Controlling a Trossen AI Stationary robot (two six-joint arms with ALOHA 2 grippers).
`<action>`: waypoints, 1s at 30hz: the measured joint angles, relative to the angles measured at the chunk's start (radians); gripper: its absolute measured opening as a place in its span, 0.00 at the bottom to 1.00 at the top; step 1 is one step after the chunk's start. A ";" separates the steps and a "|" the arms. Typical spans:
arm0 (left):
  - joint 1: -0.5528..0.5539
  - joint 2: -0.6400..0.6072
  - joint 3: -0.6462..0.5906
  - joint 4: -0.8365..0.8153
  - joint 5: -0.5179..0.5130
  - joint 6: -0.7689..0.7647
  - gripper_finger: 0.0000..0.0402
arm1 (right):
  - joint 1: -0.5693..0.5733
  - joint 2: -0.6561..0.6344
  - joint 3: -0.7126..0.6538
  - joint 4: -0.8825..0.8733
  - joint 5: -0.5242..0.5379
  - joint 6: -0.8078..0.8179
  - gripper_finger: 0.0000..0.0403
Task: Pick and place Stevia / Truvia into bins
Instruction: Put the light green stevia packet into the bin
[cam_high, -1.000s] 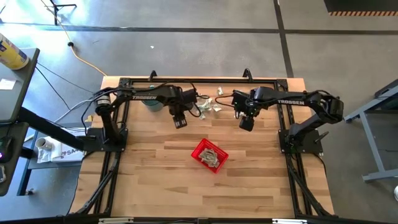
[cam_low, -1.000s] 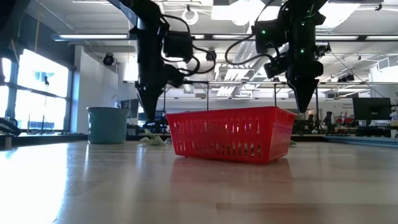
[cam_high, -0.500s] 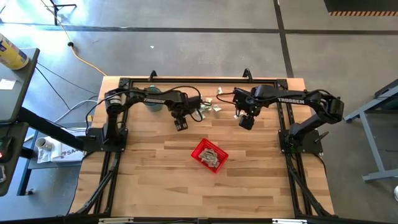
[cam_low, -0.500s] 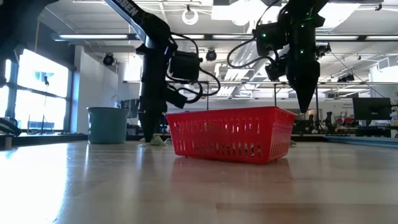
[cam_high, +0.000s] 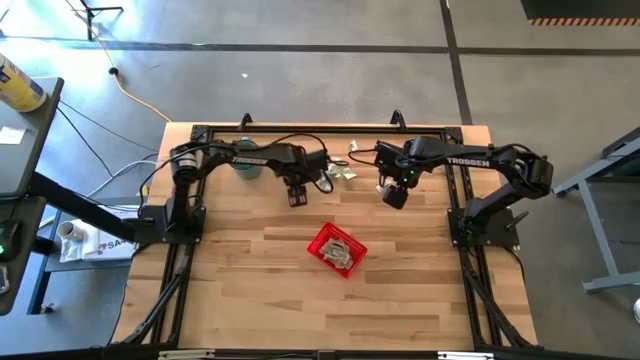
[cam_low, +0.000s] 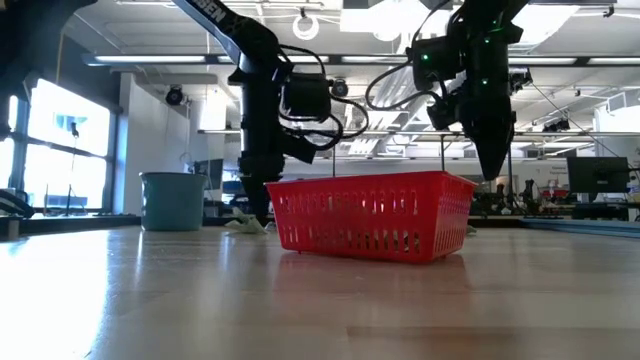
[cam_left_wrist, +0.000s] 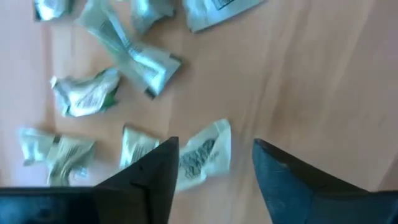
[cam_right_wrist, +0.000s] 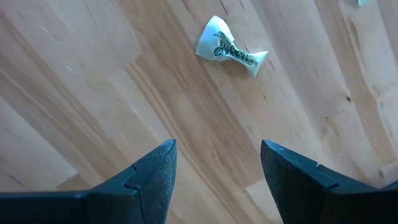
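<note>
Because the sachets are light and limp, one is straddled edgewise by the open left end effector.

Crinkled paper sachets, wood table

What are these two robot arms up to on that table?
They are sorting little sweetener sachets into a red basket, which already holds some. The left gripper is low over the loose pile at the table's far side, fingers open around one sachet but not closed on it. The right gripper hovers open and empty above bare wood, with a single crumpled sachet lying ahead of it.
</note>
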 joint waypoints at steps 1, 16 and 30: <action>0.000 0.004 -0.001 -0.003 0.000 0.006 0.56 | 0.000 0.000 0.000 0.001 -0.004 0.008 0.56; 0.016 0.039 -0.002 0.004 -0.037 0.080 0.41 | 0.000 0.000 0.000 0.008 -0.012 0.077 0.56; 0.017 0.067 0.000 -0.021 -0.085 0.106 0.07 | 0.001 0.000 0.000 0.033 -0.008 0.080 0.56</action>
